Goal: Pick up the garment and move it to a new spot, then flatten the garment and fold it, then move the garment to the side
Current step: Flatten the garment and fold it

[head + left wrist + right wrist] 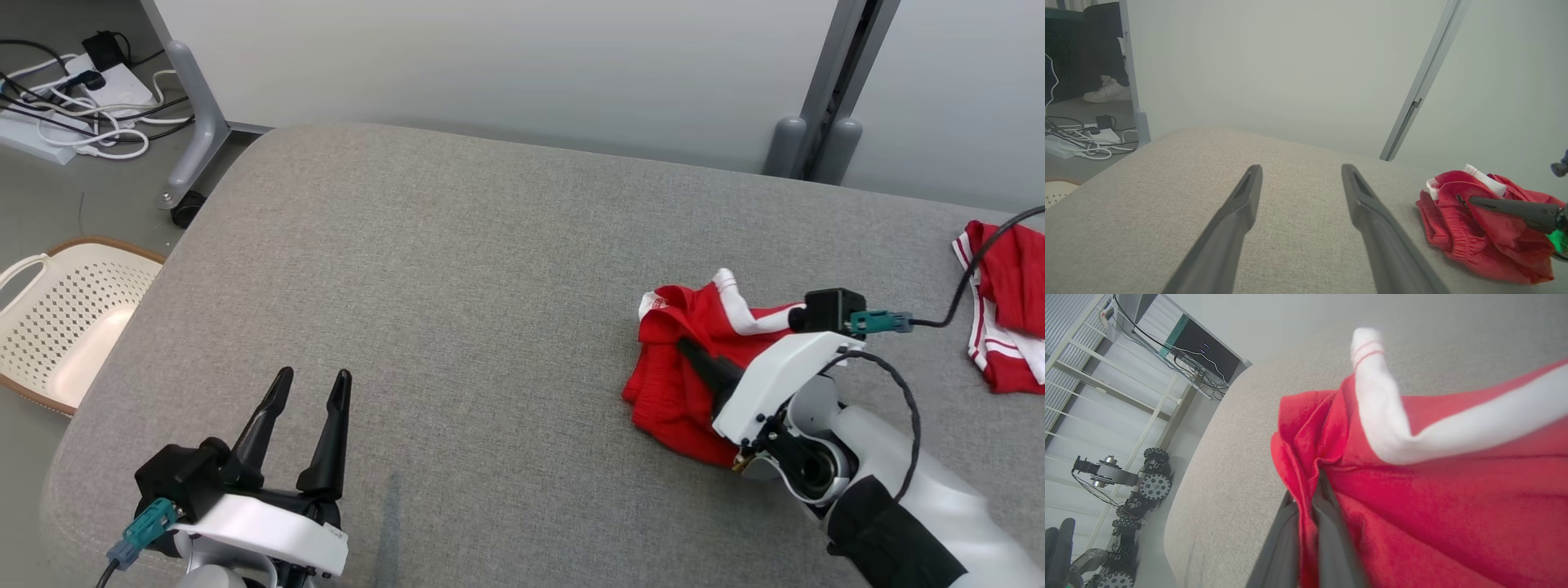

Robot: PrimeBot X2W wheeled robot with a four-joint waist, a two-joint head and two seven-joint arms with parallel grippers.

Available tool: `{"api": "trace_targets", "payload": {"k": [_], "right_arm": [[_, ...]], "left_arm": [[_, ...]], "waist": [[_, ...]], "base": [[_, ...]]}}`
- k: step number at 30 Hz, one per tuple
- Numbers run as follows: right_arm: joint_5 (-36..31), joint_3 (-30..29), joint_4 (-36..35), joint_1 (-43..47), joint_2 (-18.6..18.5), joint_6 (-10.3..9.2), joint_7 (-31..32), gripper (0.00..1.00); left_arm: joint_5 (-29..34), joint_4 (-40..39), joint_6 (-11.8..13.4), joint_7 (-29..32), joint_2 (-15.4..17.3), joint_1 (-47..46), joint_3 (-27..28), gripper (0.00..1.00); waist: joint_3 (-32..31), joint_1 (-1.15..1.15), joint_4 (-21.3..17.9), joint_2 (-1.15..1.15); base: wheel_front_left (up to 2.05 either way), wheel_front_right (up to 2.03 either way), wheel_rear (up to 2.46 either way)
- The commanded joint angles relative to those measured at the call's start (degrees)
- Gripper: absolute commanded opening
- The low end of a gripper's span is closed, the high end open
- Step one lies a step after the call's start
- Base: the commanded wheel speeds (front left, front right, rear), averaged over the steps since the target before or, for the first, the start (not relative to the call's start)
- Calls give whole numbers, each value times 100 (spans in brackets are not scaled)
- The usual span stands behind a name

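- At the right side of the grey padded surface (457, 286), the right gripper (1308, 490) is pinching a fold of the red garment (678, 392), its two dark fingers (1331, 539) pressing together with the cloth caught between them.
- The fabric is bunching up around those fingers, and a white band (1384, 412) is curling upward just beyond the tips.
- The garment is lying crumpled in a heap, touching the surface, with its white-trimmed edge turning toward the far side.
- The right arm's pale wrist is reaching in from the lower right, and a black cable (971, 269) is trailing from it across the surface.
- The left gripper (313, 377) is hovering near the front left edge, well apart from the garment, its fingers (1241, 212) standing wide apart and gripping nothing.
- From the left wrist, the red heap (1474, 241) is showing off to the right, with one dark finger of the other gripper (1506, 206) lying across it.
- A second red-and-white garment (1012, 310) is lying at the far right edge, apart from the first.
- A cream perforated laundry basket (73, 318) is sitting on the floor beside the left edge.
- A power strip with tangled cables (90, 90) is lying on the floor beyond the far left corner.
- A person's white shoe (1108, 92) is showing behind the partition post.
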Motion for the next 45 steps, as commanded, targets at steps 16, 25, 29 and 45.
{"api": "trace_targets", "payload": {"k": [16,25,29,45], "right_arm": [[-277,72,-755,44,-316,5,-554,100],[-619,-419,-1282,726,-1206,5,-1277,100],[-665,-657,-1369,1099,-1247,5,-1331,100],[-1321,-1020,-1091,1027,-862,5,-637,0]], "left_arm": [[128,106,-69,-1,40,86,144,100],[153,47,-66,-1,19,240,204,100],[154,30,-70,-1,9,253,216,100],[111,113,-95,-1,31,59,115,100]], "waist": [[-260,0,-477,0],[-418,0,-755,0],[-394,0,-822,0],[-260,0,-674,0]], "base": [[0,0,0],[0,0,0],[0,0,0],[0,0,0]]}}
